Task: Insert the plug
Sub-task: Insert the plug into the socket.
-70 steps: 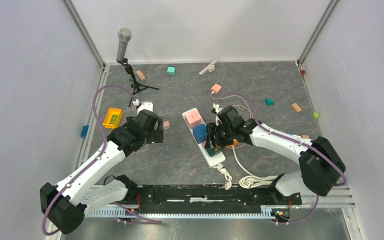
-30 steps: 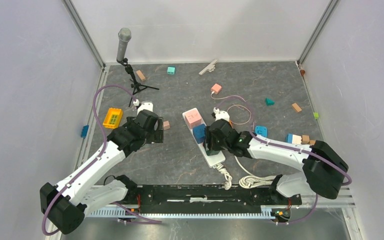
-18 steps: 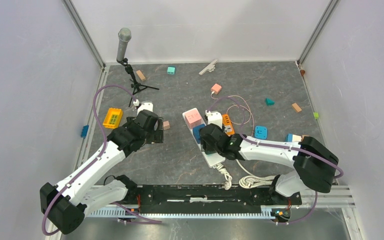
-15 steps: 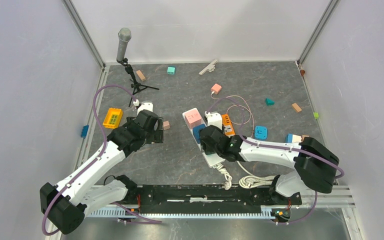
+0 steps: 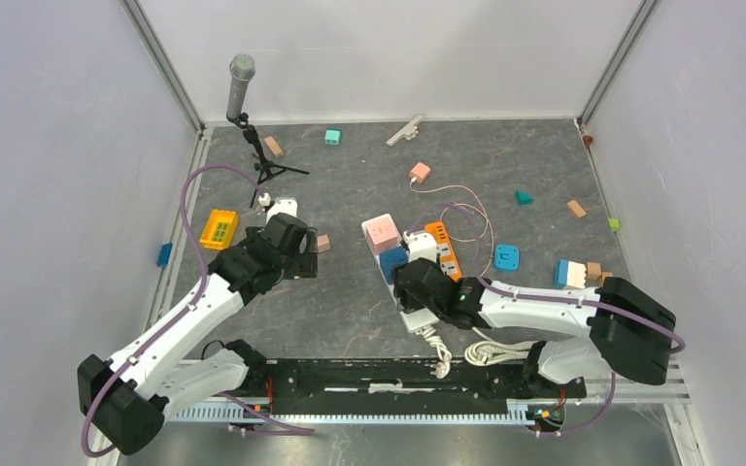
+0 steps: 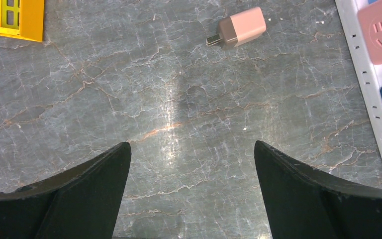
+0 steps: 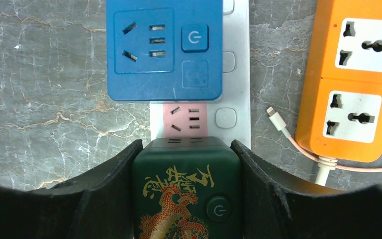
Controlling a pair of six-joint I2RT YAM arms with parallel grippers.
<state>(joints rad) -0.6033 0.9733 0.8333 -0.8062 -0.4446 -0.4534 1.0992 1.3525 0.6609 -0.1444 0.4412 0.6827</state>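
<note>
My right gripper (image 7: 186, 149) is shut on a dark green cube plug (image 7: 186, 191) with a gold dragon print. It holds the plug over the white power strip (image 7: 236, 74), just near of a pink socket face (image 7: 185, 119). The plug's prongs are hidden, so I cannot tell how deep it sits. A blue cube adapter (image 7: 164, 50) sits on the strip beyond that. In the top view my right gripper (image 5: 418, 286) is over the strip's near half (image 5: 416, 318). My left gripper (image 6: 191, 149) is open and empty above bare table, left of the strip (image 6: 373, 99).
An orange power strip (image 7: 358, 74) lies right of the white one, with a thin pink cable (image 7: 298, 144) beside it. A pink cube adapter (image 5: 382, 233) sits on the strip's far end. A small pink charger (image 6: 241, 27) and a yellow basket (image 6: 12, 17) lie near my left gripper.
My right arm has swung lower and turned, carrying the green plug toward the strip's near half. The white strip shifted slightly and the orange strip came into sight. The left arm has not moved.
</note>
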